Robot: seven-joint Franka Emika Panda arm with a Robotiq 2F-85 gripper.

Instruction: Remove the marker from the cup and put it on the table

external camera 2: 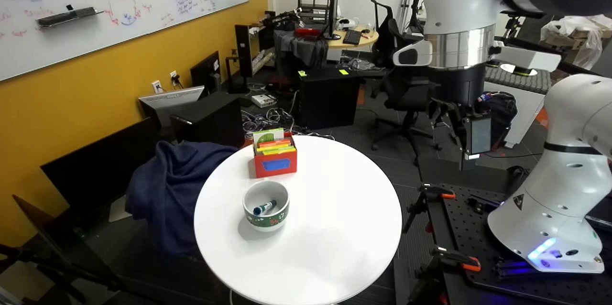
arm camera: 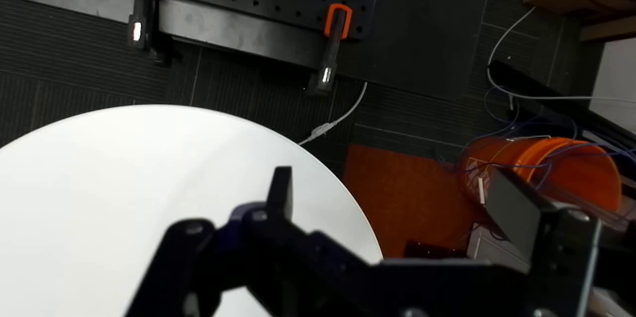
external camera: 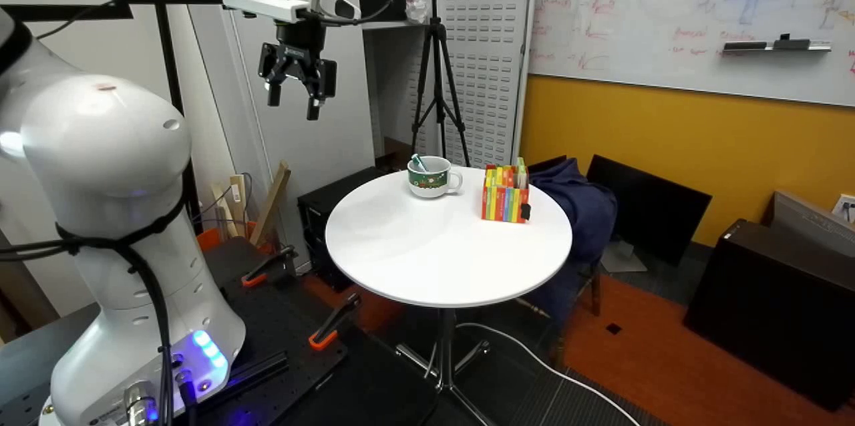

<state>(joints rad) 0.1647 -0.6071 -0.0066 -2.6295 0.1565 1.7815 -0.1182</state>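
Observation:
The marker [external camera: 419, 161] is a short dark-green and white stick that leans inside the cup [external camera: 428, 180], its end at the rim. In an exterior view the marker [external camera 2: 265, 207] lies tilted within the cup [external camera 2: 268, 221], a white mug with a green patterned band. The cup stands upright on the round white table [external camera: 441, 259]. My gripper [external camera: 294, 103] is open and empty, high above and off to the side of the table. In the wrist view the fingers of the gripper [arm camera: 397, 188] are wide apart over the table's edge [arm camera: 198, 168]; the cup and marker are out of that view.
A striped red and yellow box [external camera: 505, 193] with cards stands on the table near the cup; it also shows in an exterior view [external camera 2: 276, 161]. A dark cloth-covered chair [external camera 2: 181, 190] is beside the table. Orange clamps [arm camera: 339, 21] sit on the robot's base edge.

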